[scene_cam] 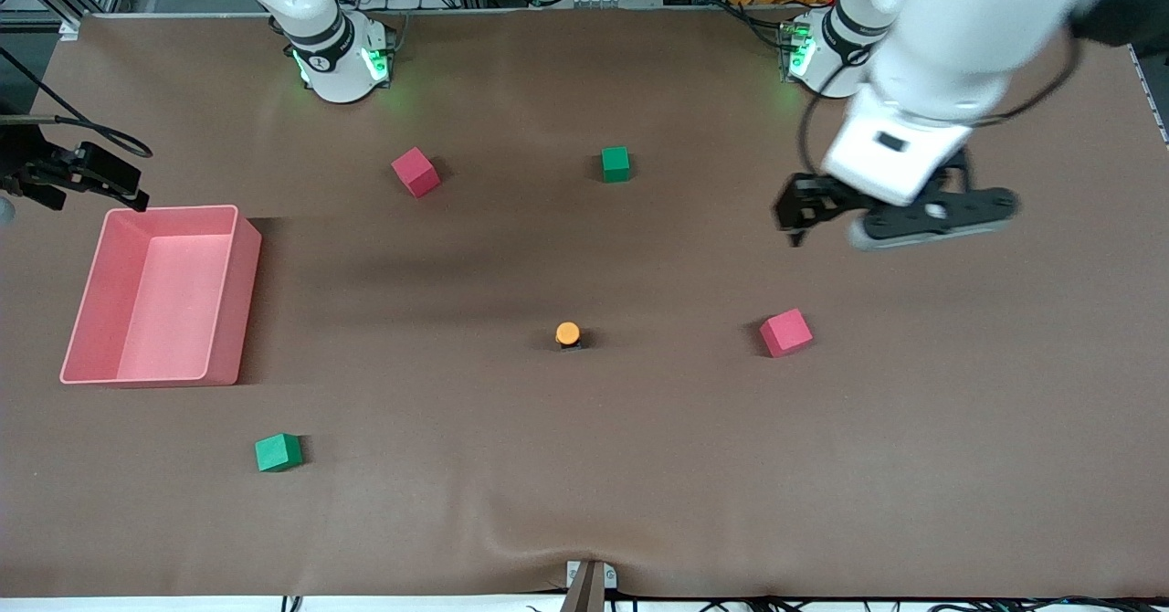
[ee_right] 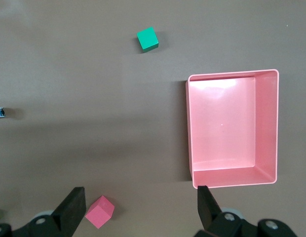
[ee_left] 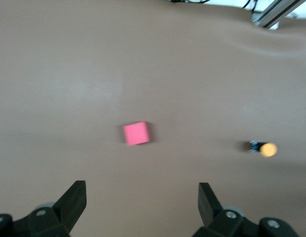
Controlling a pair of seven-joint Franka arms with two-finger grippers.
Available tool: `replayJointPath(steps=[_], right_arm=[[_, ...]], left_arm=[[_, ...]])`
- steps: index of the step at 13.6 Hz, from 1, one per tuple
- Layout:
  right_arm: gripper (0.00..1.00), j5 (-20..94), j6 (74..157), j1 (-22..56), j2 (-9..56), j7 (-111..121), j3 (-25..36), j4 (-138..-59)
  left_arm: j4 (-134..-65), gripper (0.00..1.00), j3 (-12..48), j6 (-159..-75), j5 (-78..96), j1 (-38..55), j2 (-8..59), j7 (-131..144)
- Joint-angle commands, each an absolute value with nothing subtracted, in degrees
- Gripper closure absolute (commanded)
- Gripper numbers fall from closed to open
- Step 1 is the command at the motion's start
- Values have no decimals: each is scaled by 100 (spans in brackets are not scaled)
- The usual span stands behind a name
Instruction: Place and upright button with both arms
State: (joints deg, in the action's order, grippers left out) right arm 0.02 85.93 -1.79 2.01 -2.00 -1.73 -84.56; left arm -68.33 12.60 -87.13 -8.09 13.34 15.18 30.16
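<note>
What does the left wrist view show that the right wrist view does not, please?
Only the left wrist view: the button's orange cap and the red cube beside it. Only the right wrist view: the empty pink bin, a green cube and another red cube. Both: brown table cover, the button's body, and open fingers.

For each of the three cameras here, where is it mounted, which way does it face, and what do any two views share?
Front view: high across the table, facing both bases; shows left gripper, right gripper, button, pink bin.
Left wrist view: looks down past its own open fingers at a red cube and the button.
Right wrist view: down past its own fingers at the bin.
Shared: the button shows in front and left wrist views.
</note>
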Motion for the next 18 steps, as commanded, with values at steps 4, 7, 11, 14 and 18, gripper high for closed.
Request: replayJointPath(steps=[4, 7, 11, 14, 18], right_arm=[[0, 53, 8271, -290, 150, -141, -281, -8350], [0, 53, 8323, -272, 141, -141, -281, -8367], [0, 53, 8622, -273, 193, -141, -281, -8429], [0, 53, 8640, -255, 193, -141, -299, -8420], [0, 53, 8648, -255, 185, -132, -316, -8420]], left_arm=[[-7487, 0, 1354, -8393, -284, 231, 906, 1338], [-7979, 0, 1345, -8507, 9, -131, 599, 1301], [-9147, 0, 1345, -9358, 97, -404, -95, 1292], [-9045, 0, 1292, -9360, 53, -413, -106, 1074], [-8772, 0, 1283, -9071, 70, -545, -62, 870]])
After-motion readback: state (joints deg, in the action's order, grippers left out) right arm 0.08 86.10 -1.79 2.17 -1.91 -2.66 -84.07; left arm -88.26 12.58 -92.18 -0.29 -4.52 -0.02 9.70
